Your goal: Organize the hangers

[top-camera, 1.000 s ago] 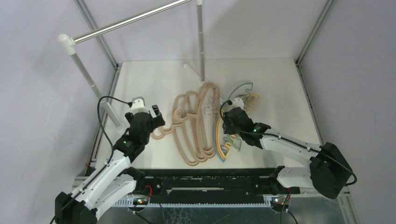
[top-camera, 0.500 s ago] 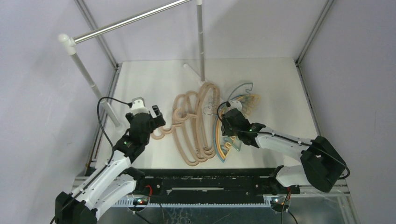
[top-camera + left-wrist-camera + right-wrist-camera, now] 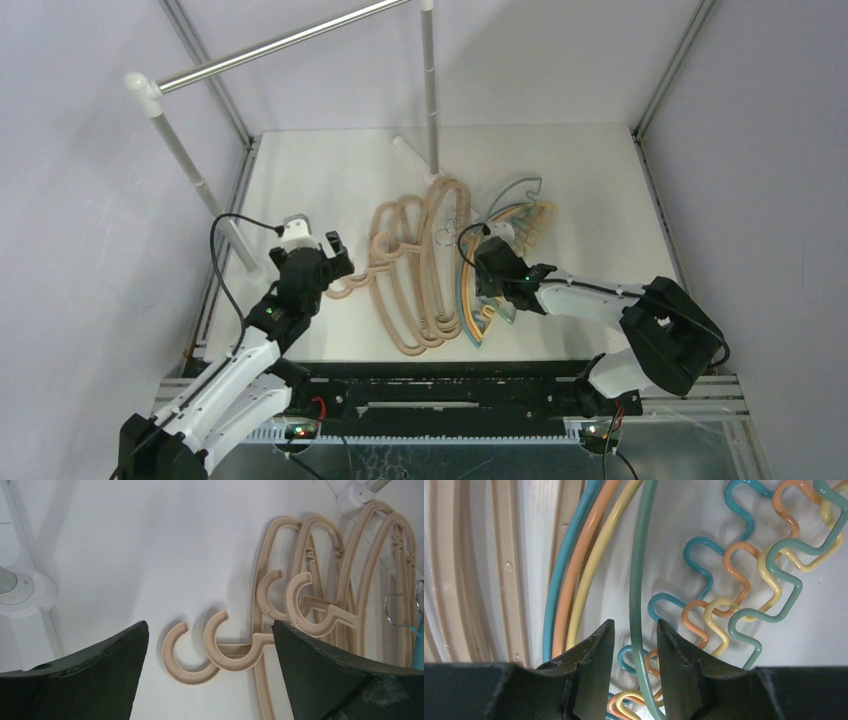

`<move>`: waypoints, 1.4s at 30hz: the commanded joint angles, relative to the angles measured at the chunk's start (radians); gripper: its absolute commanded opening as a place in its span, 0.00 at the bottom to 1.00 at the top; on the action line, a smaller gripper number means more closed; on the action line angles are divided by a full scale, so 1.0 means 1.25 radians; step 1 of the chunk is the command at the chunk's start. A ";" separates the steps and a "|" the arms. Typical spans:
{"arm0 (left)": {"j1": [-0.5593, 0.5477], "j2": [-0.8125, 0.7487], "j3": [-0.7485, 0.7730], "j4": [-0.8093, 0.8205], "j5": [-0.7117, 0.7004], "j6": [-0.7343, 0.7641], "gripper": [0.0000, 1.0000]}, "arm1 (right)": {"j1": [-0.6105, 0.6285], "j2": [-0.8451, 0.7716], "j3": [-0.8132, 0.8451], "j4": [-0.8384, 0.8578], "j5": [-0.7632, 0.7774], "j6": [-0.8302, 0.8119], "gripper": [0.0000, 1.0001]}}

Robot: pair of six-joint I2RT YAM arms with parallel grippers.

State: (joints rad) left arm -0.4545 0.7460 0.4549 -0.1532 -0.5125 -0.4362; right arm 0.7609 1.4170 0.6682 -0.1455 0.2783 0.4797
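Observation:
Several thick beige hangers (image 3: 410, 270) lie overlapped at the table's middle, their rounded hooks (image 3: 192, 672) pointing left. Thin blue, orange, yellow and green hangers (image 3: 530, 215) lie stacked just right of them. My left gripper (image 3: 338, 256) is wide open and empty, hovering over the two leftmost beige hooks, which show between its fingers (image 3: 210, 670). My right gripper (image 3: 490, 285) is low over the thin stack. Its jaws are narrowly open and straddle the green hanger's curved wire (image 3: 638, 580), with a gap on each side (image 3: 635, 630).
A silver rail (image 3: 280, 45) on white poles stands at the back left. One pole foot (image 3: 245, 255) is just left of my left gripper and shows in the left wrist view (image 3: 22, 592). Another foot (image 3: 430, 165) touches the beige hangers' far end. Grey walls enclose the table.
My right gripper has come down over the thin hangers, and its elbow has swung left. My left gripper has barely moved.

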 commanded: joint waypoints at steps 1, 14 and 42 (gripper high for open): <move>-0.005 -0.001 -0.004 0.033 0.002 -0.005 0.99 | 0.003 0.019 -0.005 0.042 0.015 0.017 0.44; -0.005 -0.002 -0.014 0.034 0.000 0.001 0.99 | 0.028 -0.110 0.004 -0.024 0.089 -0.051 0.00; -0.005 -0.005 0.031 0.006 -0.057 -0.015 0.99 | -0.124 -0.051 0.646 0.159 -1.050 0.290 0.00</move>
State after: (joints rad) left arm -0.4545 0.7536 0.4412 -0.1455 -0.5503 -0.4446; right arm 0.6518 1.3048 1.4296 -0.2611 -0.8650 0.6582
